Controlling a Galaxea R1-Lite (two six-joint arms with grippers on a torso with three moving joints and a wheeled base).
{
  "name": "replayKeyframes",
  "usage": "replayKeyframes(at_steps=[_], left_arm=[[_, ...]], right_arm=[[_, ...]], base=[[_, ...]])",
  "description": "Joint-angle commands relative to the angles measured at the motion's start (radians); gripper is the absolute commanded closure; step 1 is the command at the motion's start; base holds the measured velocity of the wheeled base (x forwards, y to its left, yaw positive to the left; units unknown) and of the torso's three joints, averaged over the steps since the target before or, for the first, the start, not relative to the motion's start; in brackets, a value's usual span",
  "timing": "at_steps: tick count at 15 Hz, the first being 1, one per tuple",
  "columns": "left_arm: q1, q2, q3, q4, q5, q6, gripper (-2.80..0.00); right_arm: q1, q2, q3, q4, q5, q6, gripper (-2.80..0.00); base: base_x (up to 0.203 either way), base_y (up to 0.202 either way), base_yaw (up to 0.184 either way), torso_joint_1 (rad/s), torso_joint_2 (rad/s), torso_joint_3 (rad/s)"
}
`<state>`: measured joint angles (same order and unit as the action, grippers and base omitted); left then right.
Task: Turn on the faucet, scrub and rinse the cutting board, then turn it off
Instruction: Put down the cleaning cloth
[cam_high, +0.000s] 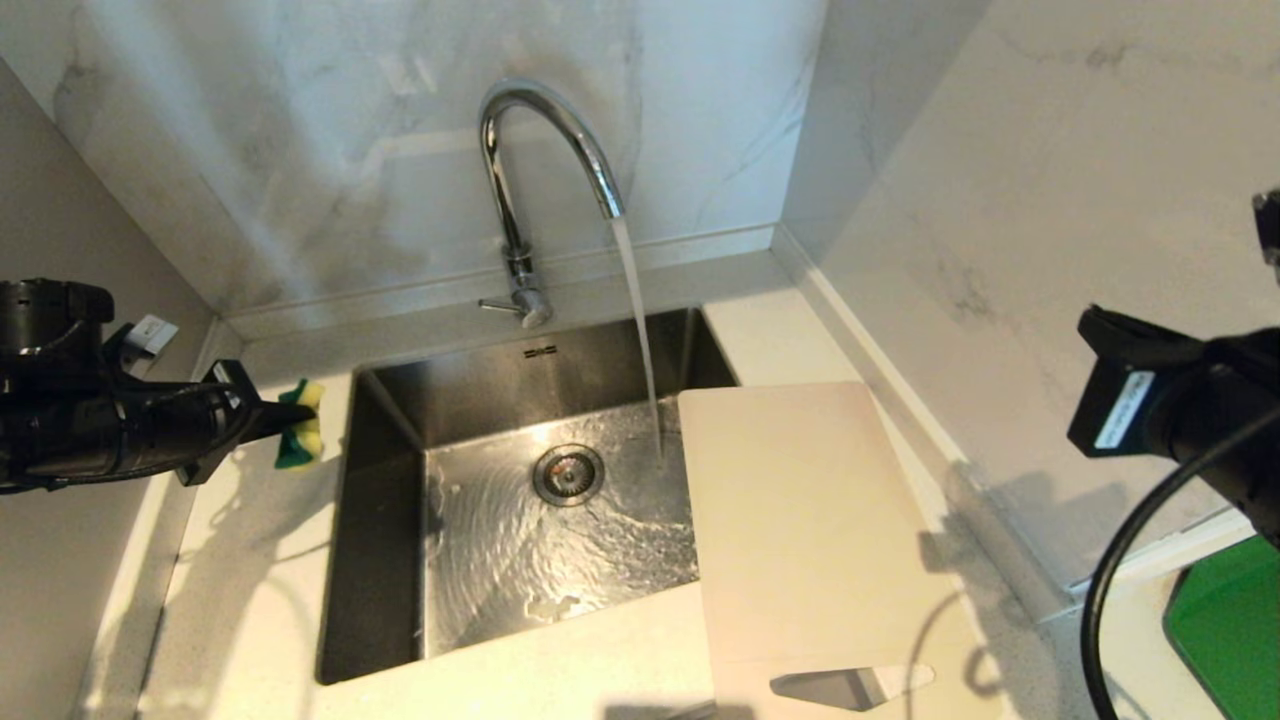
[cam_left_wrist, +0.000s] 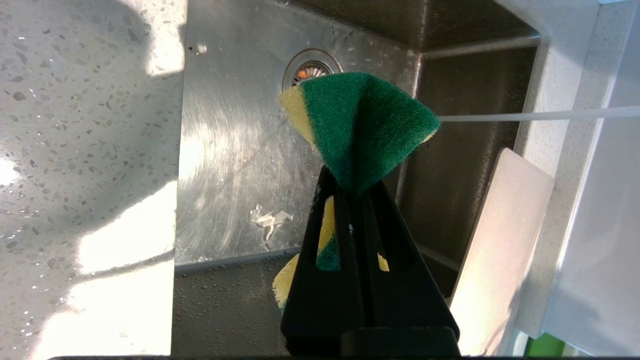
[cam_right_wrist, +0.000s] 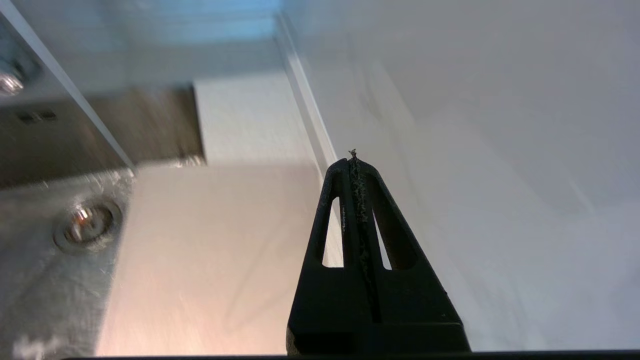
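We see the steel sink (cam_high: 390, 480) filling the centre of the head view, water already running from the faucet (cam_high: 545, 150) at upper centre and sheeting across the basin floor toward the drain (cam_high: 568, 474). The cutting board (cam_high: 800, 520) lies at centre right, its left edge overhanging the basin, the rest bridging onto the counter (cam_high: 250, 560) beside the marble wall (cam_high: 1050, 200); its slot handle sits near the bottom edge of the frame. At far left our left gripper (cam_high: 300, 415) hangs over the counter, jaws clamped on the green-and-yellow sponge (cam_left_wrist: 357, 125). At far right our right arm and its gripper show; the right gripper (cam_right_wrist: 354, 162) is closed on nothing, poised above the board's far side near the wall.

We judge the risks plain: the stream lands just left of the board, so pushing the unsecured board could tip it into the basin. Open room lies over the basin; the right wall crowds that arm.
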<state>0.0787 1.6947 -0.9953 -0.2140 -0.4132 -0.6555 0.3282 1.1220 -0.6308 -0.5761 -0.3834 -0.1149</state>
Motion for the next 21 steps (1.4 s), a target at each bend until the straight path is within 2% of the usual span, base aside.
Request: replayKeyframes(at_steps=[1, 3, 8, 11, 13, 15, 17, 18, 21], left_arm=[[0.000, -0.001, -0.002, -0.001, -0.002, -0.003, 0.00], [0.000, 0.001, -0.002, -0.002, -0.001, -0.003, 0.00], [-0.002, 0.037, -0.020, -0.003, 0.004, 0.013, 0.00], [-0.002, 0.056, -0.023, -0.008, 0.002, 0.015, 0.00], [-0.002, 0.068, -0.029, -0.011, 0.002, 0.027, 0.00], [-0.001, 0.071, -0.027, -0.011, 0.001, 0.028, 0.00], [0.000, 0.068, -0.025, -0.011, 0.001, 0.030, 0.00], [-0.002, 0.069, -0.025, -0.011, 0.001, 0.030, 0.00], [-0.011, 0.069, -0.025, -0.011, 0.002, 0.031, 0.00]], right_arm=[[-0.089, -0.129, 0.149, -0.007, 0.001, 0.023, 0.00], [-0.192, -0.200, 0.253, -0.038, 0.013, 0.031, 0.00], [-0.338, -0.391, 0.545, -0.082, 0.052, 0.035, 0.00], [-0.455, -0.537, 0.619, -0.073, 0.073, -0.023, 0.00], [-0.471, -0.657, 0.628, -0.009, 0.144, -0.038, 0.00], [-0.477, -0.806, 0.630, 0.164, 0.219, -0.031, 0.00], [-0.484, -0.847, 0.632, 0.322, 0.273, -0.025, 0.00], [-0.486, -0.842, 0.632, 0.367, 0.328, -0.041, 0.00], [-0.486, -0.840, 0.631, 0.421, 0.593, -0.051, 0.00]], base=[[0.000, 0.000, 0.000, 0.000, 0.00, 0.000], [0.000, 0.000, 0.000, 0.000, 0.00, 0.000], [0.000, 0.000, 0.000, 0.000, 0.00, 0.000], [0.000, 0.000, 0.000, 0.000, 0.00, 0.000], [0.000, 0.000, 0.000, 0.000, 0.00, 0.000], [0.000, 0.000, 0.000, 0.000, 0.00, 0.000], [0.000, 0.000, 0.000, 0.000, 0.00, 0.000], [0.000, 0.000, 0.000, 0.000, 0.00, 0.000], [0.000, 0.000, 0.000, 0.000, 0.00, 0.000]])
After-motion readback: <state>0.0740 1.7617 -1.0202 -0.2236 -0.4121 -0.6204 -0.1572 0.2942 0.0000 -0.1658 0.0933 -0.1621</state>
